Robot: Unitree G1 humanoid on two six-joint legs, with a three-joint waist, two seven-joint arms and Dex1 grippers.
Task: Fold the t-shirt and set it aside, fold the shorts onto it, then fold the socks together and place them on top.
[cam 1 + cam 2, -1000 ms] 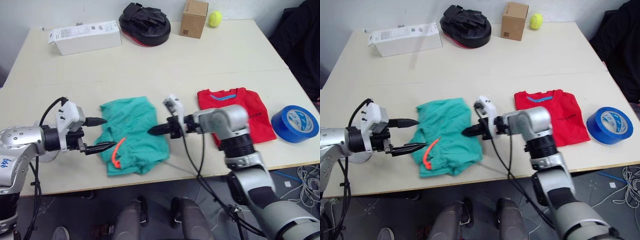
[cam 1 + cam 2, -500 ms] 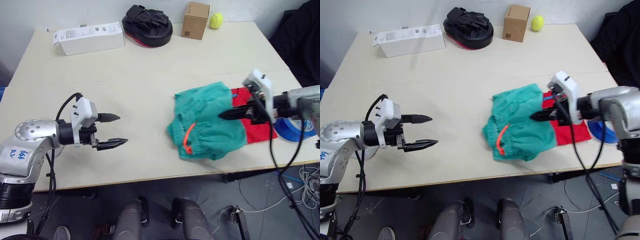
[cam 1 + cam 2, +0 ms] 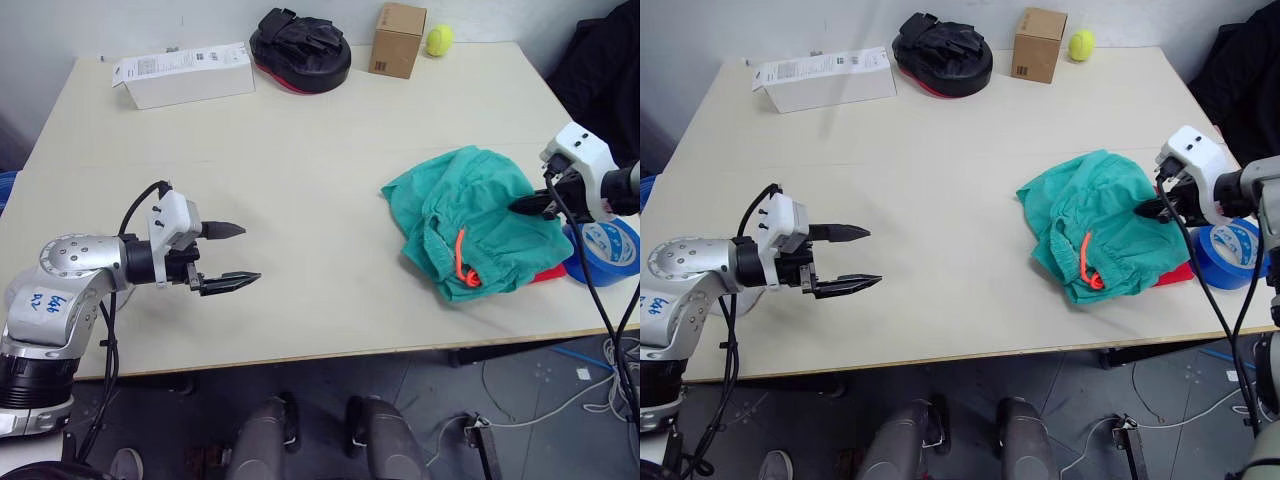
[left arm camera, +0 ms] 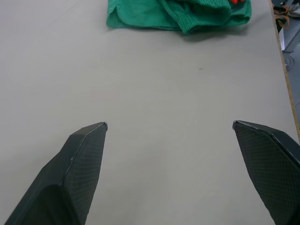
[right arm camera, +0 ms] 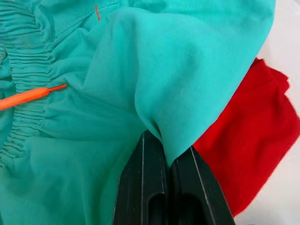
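1. Carried across the worktop since a second ago, the shorts (image 3: 470,226) have gone from the middle of the near edge to lie over the t-shirt (image 3: 545,274), while the left arm has stayed where it was.
2. Right gripper (image 5: 166,159): its jaws are pressed together on a fold of the teal cloth, pinching it at the edge that overhangs the red fabric.
3. Left gripper (image 3: 236,255): jaws spread wide and holding nothing, hovering over bare worktop (image 3: 320,170), well apart from the shorts.
4. The shorts sit in a bunched heap, orange drawstring (image 3: 463,258) uppermost, covering nearly all of the t-shirt; a red sliver shows at the heap's near corner. A blue tape roll (image 3: 605,250) lies just beside that corner.
5. To do this step well, I judge the heap should be flattened before letting go: pull the pinched edge taut away from the drawstring side so the layers square up over the shirt, keeping the cloth off the tape roll.
6. Bringing the idle gripper in to pin the waistband side would probably stop the shirt dragging underneath.
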